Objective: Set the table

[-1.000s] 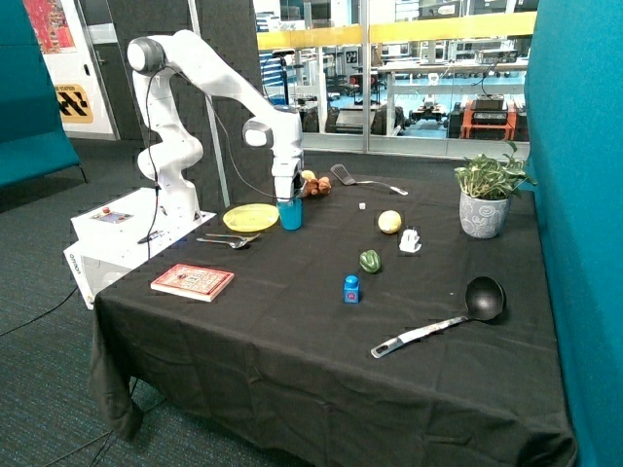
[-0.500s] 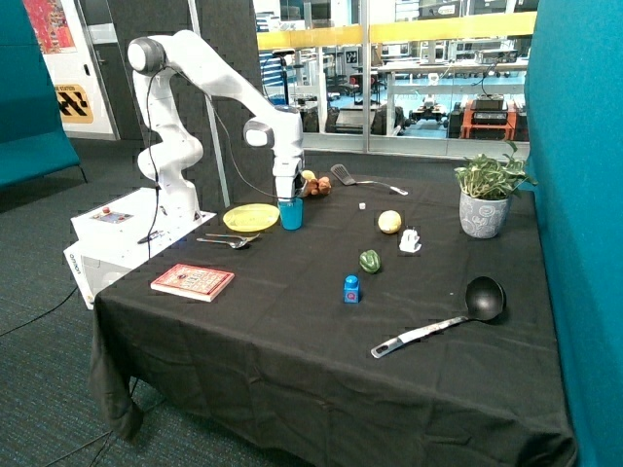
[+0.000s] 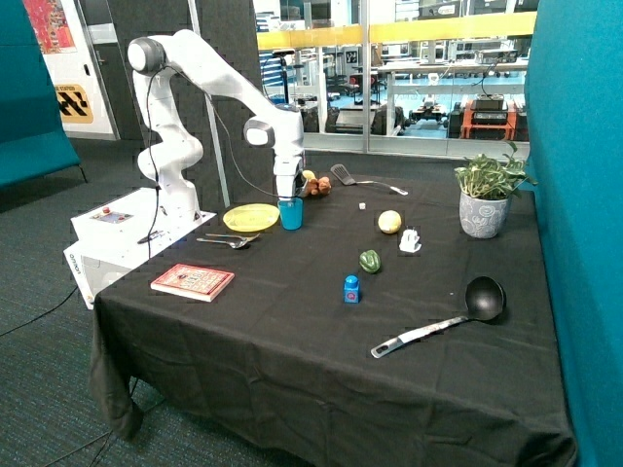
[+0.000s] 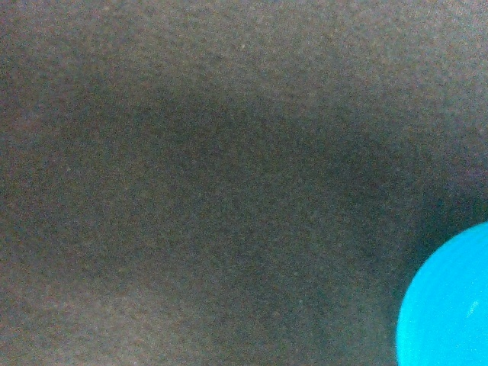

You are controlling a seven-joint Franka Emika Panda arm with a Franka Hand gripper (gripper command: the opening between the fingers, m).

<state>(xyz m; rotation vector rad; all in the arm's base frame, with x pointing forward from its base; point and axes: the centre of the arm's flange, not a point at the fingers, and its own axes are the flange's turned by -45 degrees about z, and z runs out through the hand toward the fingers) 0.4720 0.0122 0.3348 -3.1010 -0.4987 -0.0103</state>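
Observation:
The table (image 3: 292, 341) has a black cloth top. A yellow plate (image 3: 250, 217) lies near its far corner by the robot, with cutlery (image 3: 229, 239) just in front of it. A blue cup (image 3: 290, 213) stands upright right beside the plate. My gripper (image 3: 286, 195) hangs straight down close beside the cup. In the wrist view, only black cloth and a curved edge of the blue cup (image 4: 450, 305) show.
A red book (image 3: 193, 281) lies near the front corner. A green pepper (image 3: 370, 261), a small blue object (image 3: 351, 288), a lemon (image 3: 389, 222) and a black ladle (image 3: 458, 316) are spread mid-table. A potted plant (image 3: 487, 199) and a spatula (image 3: 360, 179) stand at the back.
The wrist has edged very slightly sideways beside the blue cup. The cup, plate and everything else stay where they were.

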